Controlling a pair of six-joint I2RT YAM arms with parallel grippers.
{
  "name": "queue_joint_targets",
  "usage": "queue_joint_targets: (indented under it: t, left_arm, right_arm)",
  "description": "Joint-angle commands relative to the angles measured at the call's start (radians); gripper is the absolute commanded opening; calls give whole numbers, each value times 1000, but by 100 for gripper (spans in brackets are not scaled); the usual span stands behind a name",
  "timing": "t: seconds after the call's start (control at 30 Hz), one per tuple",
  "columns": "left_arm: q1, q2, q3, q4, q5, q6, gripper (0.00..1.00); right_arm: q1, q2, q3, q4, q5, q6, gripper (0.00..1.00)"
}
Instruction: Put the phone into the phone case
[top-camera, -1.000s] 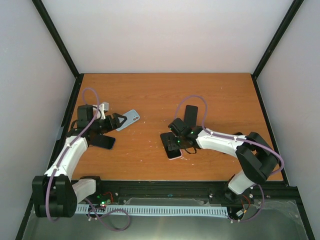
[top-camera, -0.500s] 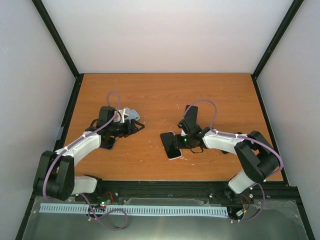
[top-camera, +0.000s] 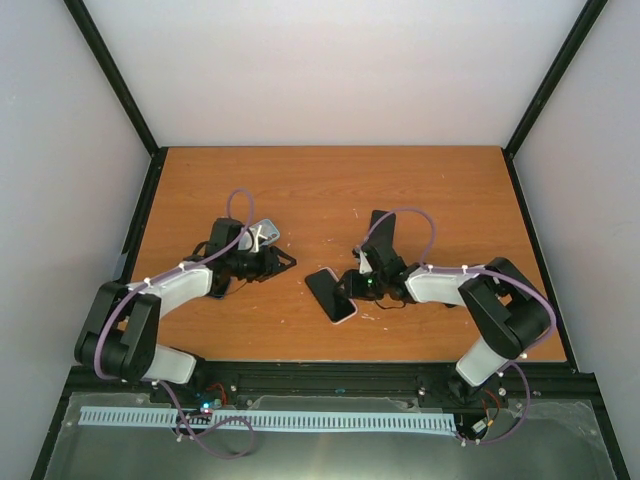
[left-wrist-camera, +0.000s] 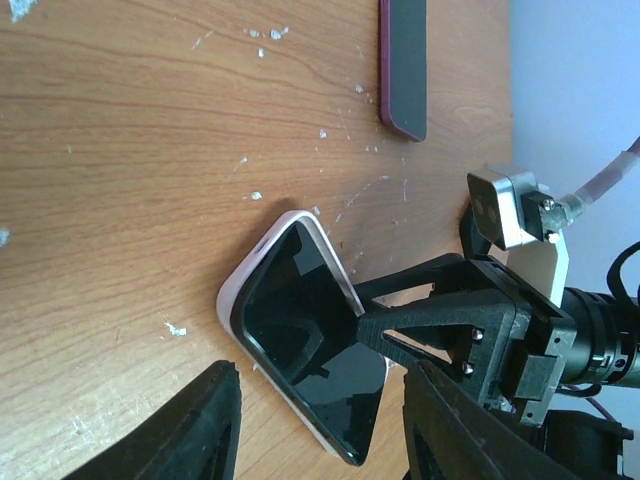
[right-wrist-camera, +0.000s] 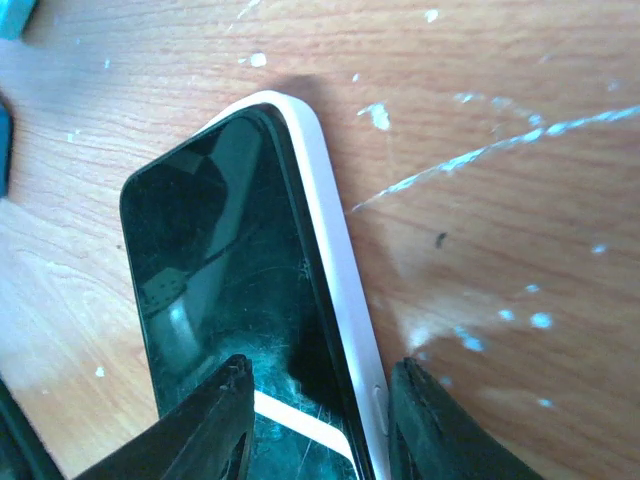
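The phone (top-camera: 330, 295) has a black screen and a white rim and lies flat near the table's middle front. My right gripper (top-camera: 352, 285) stands open at its right side. In the right wrist view the right gripper (right-wrist-camera: 320, 375) straddles the long white edge of the phone (right-wrist-camera: 220, 260), one finger over the screen and one over bare wood. My left gripper (top-camera: 290, 262) is open and empty, just left of the phone's far corner. A light blue phone case (top-camera: 264, 232) lies behind the left wrist, partly hidden. The left wrist view shows the phone (left-wrist-camera: 300, 350) ahead of the left gripper (left-wrist-camera: 323, 368).
A maroon-rimmed flat case (top-camera: 380, 232) lies behind the right wrist, also seen as the maroon-rimmed case (left-wrist-camera: 403, 65) at the top of the left wrist view. A dark flat object (top-camera: 214, 288) sits under the left forearm. The table (top-camera: 330, 190) has black posts at its corners.
The left gripper swung right, past the blue case, toward the phone. The right gripper came left and the phone slid and turned leftward. Both sets of jaws narrowed.
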Motion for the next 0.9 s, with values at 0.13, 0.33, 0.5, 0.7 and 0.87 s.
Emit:
queue_joint_targets:
  t: [0.13,0.33,0.5,0.7,0.87]
  left_arm:
    - [-27,44,-16,60,41,-13,45]
    - [-47,20,-59,61,67,-31,57]
    - [-51,49,-126,175,96,-78,56]
    - [-52,89,-114,221,114,-88,53]
    - [-52,80,-47,129,75,-31,49]
  right_arm:
    - [39,-2,-100,119,-60,194,37]
    - [46,-38,-125,33,-8,164,39]
    - [74,-39,-165,81,-27,166,39]
    - [153,-29,-158,123,-21,220,37]
    - [159,-37,-146,130,-13,226,35]
